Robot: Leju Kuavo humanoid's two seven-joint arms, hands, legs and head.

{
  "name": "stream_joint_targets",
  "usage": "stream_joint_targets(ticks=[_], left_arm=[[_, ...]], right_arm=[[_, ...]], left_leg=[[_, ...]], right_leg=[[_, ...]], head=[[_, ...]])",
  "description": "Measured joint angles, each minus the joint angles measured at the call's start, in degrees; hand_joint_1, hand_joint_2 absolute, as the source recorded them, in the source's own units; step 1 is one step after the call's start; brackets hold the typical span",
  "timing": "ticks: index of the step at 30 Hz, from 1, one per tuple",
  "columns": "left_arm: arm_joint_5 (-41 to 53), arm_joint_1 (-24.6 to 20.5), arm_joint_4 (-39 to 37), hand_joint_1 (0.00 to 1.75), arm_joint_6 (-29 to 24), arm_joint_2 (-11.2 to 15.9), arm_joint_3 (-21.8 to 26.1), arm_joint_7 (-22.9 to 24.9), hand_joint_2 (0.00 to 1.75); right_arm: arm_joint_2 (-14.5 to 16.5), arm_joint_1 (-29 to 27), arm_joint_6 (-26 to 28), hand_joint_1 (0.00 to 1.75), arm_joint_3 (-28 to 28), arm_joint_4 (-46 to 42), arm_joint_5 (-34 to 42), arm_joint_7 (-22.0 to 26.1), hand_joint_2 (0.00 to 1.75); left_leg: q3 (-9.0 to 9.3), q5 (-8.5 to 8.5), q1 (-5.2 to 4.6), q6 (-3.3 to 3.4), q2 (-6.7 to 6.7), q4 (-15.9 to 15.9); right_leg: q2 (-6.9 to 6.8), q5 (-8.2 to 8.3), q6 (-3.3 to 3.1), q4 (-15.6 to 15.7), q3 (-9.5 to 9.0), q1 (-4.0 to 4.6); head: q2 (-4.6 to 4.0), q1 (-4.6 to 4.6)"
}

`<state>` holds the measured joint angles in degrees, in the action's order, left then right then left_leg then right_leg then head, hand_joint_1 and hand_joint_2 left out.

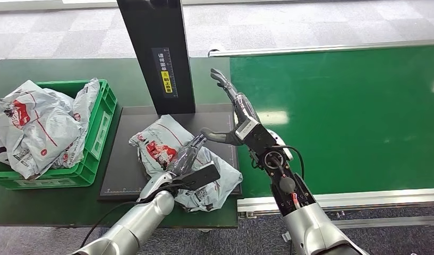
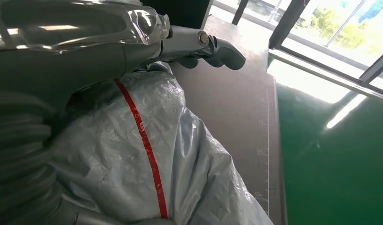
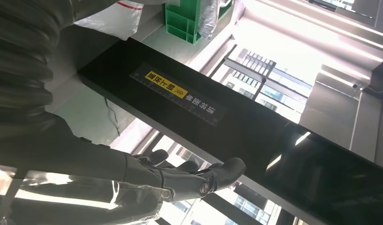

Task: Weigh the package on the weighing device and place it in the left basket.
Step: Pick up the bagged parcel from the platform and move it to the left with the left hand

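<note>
The package (image 1: 175, 159) is a crumpled grey-white plastic mailer bag with red printing and a red stripe, lying flat and wrinkled on the weighing device (image 1: 124, 175), a dark flat plate with a ruler scale along its edges. It covers the plate's 4 o'clock part and spills just over its near edge. A black post (image 1: 159, 53) with a yellow label rises from the plate at 12 o'clock, just beyond the package. The left basket (image 1: 100, 127), a green plastic crate, sits at 9 o'clock beside the plate on my bench, already holding similar grey bags (image 1: 39, 125).
</note>
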<state>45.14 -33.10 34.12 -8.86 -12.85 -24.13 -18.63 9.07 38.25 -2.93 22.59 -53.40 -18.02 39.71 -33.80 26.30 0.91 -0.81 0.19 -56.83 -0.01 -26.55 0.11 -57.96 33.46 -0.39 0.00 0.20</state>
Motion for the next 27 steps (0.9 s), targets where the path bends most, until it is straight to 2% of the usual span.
stream_joint_targets(ticks=[5,7,9,11,13,17,27], left_arm=[[2.08,-0.2,-0.09,0.01,2.08,-0.15,0.01,1.07,1.75],[2.57,-0.26,-0.09,0.69,2.89,-0.28,0.04,1.36,1.75],[2.84,-0.19,-0.09,1.51,3.67,-0.37,0.06,1.43,1.75],[3.06,0.0,-0.08,1.69,4.26,-0.42,0.08,1.38,1.75],[3.32,0.32,-0.03,1.71,4.5,-0.48,0.09,1.22,1.75],[3.89,0.99,0.23,1.57,4.73,-0.5,0.13,1.0,1.75],[4.25,1.32,0.66,1.64,4.64,-0.5,0.22,0.8,1.75]], right_arm=[[0.11,0.36,-0.29,0.0,-0.02,0.0,-0.27,0.0,1.75],[0.21,0.65,-0.41,0.0,-0.02,0.0,-0.46,-0.01,1.75],[0.36,0.87,-0.6,0.0,-0.02,0.0,-0.6,-0.02,1.75],[0.48,0.96,-0.89,0.0,-0.02,-0.02,-0.69,-0.09,1.75],[0.52,0.97,-1.13,0.0,-0.02,-0.16,-0.85,-0.28,1.75],[0.52,0.9,-1.27,0.0,-0.02,-0.59,-1.09,-0.56,1.75],[0.51,0.52,-1.27,0.0,-0.02,-1.18,-1.63,-1.14,1.75]], left_leg=[[0.06,0.0,0.0,0.0,-0.01,0.0],[0.1,0.0,0.0,0.0,-0.03,0.01],[0.14,0.01,0.0,0.0,-0.04,0.01],[0.17,0.01,0.0,0.0,-0.06,0.01],[0.19,0.01,0.0,0.01,-0.07,0.01],[0.28,0.01,0.0,0.01,-0.07,0.01],[0.3,0.01,0.0,0.01,-0.05,0.01]], right_leg=[[0.0,0.0,0.0,0.0,-0.08,0.0],[-0.01,-0.01,0.01,0.0,-0.13,0.0],[-0.01,-0.01,0.01,0.0,-0.18,0.0],[-0.02,-0.02,0.02,0.0,-0.21,0.0],[-0.03,-0.02,0.02,0.0,-0.25,0.0],[-0.03,-0.02,0.02,0.01,-0.32,0.0],[-0.02,-0.02,0.01,0.01,-0.32,0.0]], head=[[-0.01,0.0],[-0.01,0.0],[-0.01,0.0],[-0.01,0.01],[-0.01,0.01],[-0.01,0.0],[0.0,0.02]])
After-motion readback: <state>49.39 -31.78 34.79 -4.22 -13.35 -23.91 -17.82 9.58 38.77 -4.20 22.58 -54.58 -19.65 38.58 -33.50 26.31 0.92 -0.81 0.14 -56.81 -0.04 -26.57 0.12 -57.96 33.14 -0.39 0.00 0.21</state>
